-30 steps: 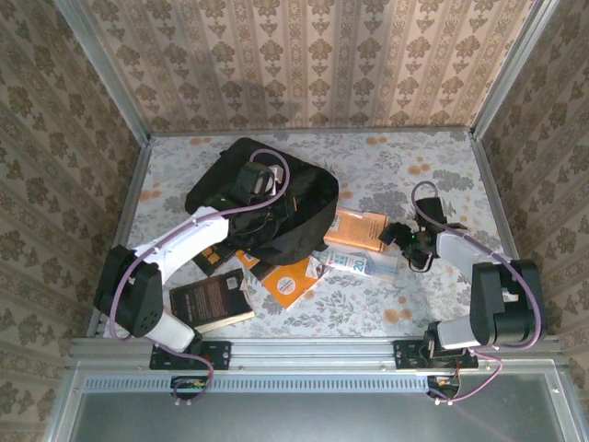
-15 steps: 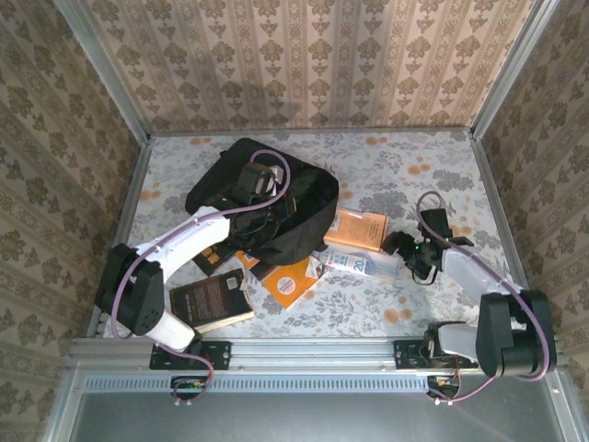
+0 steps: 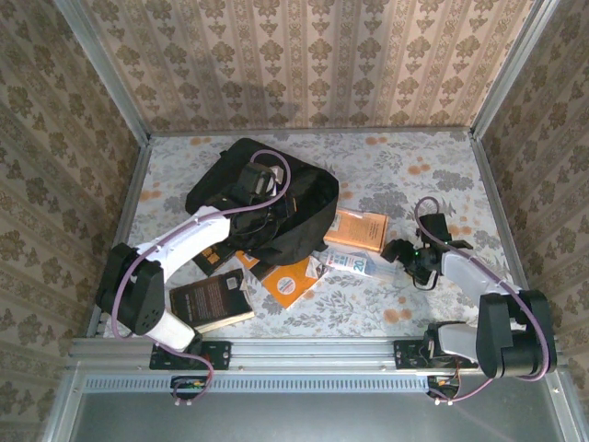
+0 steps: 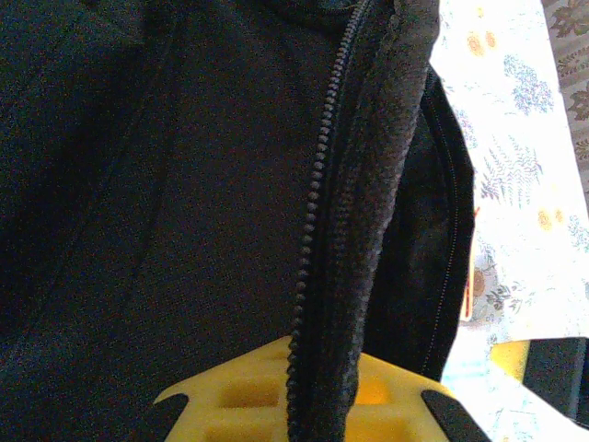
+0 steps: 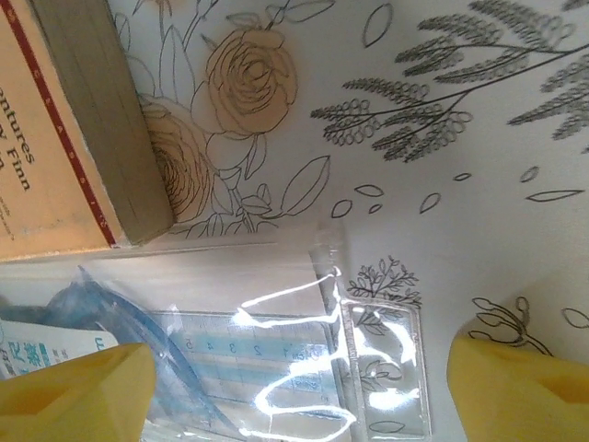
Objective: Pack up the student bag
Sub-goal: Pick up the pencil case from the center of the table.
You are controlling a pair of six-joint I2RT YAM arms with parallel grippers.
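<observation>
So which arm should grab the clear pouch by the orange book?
Right. The right gripper hangs open just above the clear pouch, while the left gripper is shut on the zipper edge of the student bag.

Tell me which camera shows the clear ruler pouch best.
Right wrist view: the clear ruler pouch lies close up, its ruler markings and glare plain, beside the orange book. The top external view shows it as a small white-blue packet, too small for detail.
</observation>
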